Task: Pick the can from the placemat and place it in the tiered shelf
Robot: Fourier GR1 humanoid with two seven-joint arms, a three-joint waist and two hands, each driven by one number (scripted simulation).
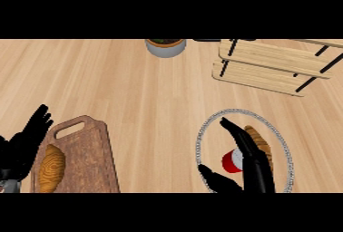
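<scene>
My left hand (25,140) rests at the far left edge of the frame, fingers straight and spread, pointing up, holding nothing. Just beside it, at lower left, a wooden cutting board (84,154) lies on the worktop (147,99) with a bread loaf (51,168) on its left part. At top centre stands a grey pot (165,47). At lower right lies the round placemat (244,152) with its pale rim; the red-and-white can (232,161) sits on it. My right hand (251,163) is over the placemat, fingers straight, thumb apart, the can between thumb and fingers, not yet grasped. The tiered shelf (278,63) stands at upper right.
</scene>
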